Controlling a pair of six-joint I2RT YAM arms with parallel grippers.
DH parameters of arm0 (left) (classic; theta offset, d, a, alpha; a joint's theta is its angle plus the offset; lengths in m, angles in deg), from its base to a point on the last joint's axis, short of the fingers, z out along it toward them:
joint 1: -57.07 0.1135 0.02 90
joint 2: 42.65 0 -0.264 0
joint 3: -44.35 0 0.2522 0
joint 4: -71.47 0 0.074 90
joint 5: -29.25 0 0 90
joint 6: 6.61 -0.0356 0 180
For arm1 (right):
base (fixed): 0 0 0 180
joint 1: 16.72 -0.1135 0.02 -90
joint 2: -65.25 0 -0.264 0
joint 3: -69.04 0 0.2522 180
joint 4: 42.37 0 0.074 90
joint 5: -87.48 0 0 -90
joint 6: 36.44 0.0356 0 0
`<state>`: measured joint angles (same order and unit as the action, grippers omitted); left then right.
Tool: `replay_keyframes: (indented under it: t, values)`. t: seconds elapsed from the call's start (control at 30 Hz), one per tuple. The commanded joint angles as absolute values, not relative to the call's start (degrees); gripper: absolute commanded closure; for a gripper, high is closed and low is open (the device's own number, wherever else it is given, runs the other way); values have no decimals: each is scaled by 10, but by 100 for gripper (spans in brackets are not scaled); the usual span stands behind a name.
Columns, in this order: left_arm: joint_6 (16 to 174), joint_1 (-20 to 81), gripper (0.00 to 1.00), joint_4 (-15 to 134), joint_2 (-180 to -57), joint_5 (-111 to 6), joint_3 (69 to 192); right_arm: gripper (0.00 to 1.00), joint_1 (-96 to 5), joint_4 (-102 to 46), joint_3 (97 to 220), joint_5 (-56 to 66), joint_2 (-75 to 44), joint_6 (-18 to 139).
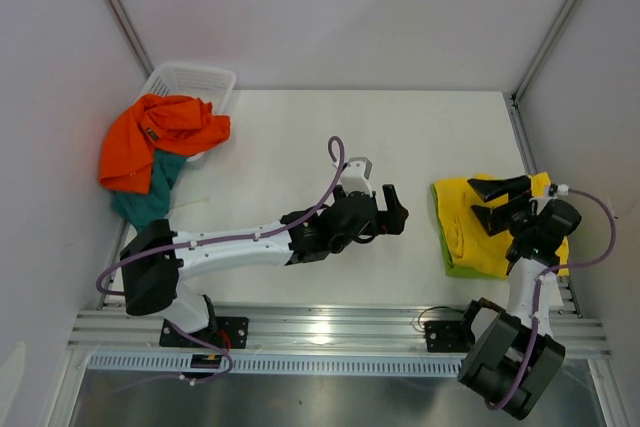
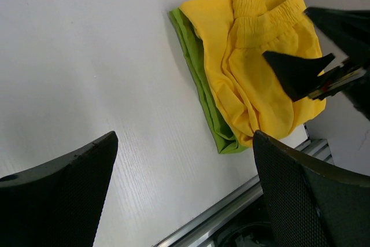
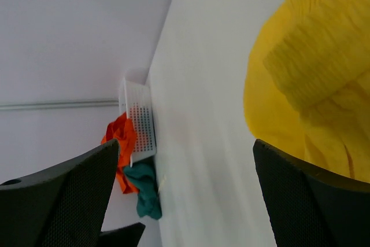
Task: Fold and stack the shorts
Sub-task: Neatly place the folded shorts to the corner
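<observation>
The left tool (image 2: pixel 185 138) and right tool (image 1: pixel 495 201) stand wide open, empty; the left tool should pinch only the orange shorts (image 1: pixel 160 137), not the teal shorts (image 1: pixel 150 197).

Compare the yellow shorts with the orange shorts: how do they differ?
The yellow shorts are folded; the orange shorts are crumpled. The yellow shorts lie on the lime green shorts at the right; the orange shorts drape over the white basket and teal shorts at the left. The open right gripper is above the yellow shorts, none near the orange shorts. Neither is held.
</observation>
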<state>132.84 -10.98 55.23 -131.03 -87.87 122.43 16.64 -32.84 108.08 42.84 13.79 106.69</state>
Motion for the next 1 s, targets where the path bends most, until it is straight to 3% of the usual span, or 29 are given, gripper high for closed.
replay_keyframes:
  t: [0.0,0.17,0.37,0.73,0.97]
  values:
    - [1318,-107,1,544,-1282,-879,1232,1,145,-345,1027,483,124,1077]
    - [1319,-105,1,547,-1254,-887,1209,1,139,-416,930,451,57,1058]
    - [1315,-103,1,538,-1246,-894,1205,1,128,-407,944,438,11,1040]
    - [1299,-78,1,508,-1207,-880,1192,0,19,-182,1207,385,108,937]
    - [1258,-42,1,459,-1102,-932,1132,1,-116,-182,1273,299,111,816]
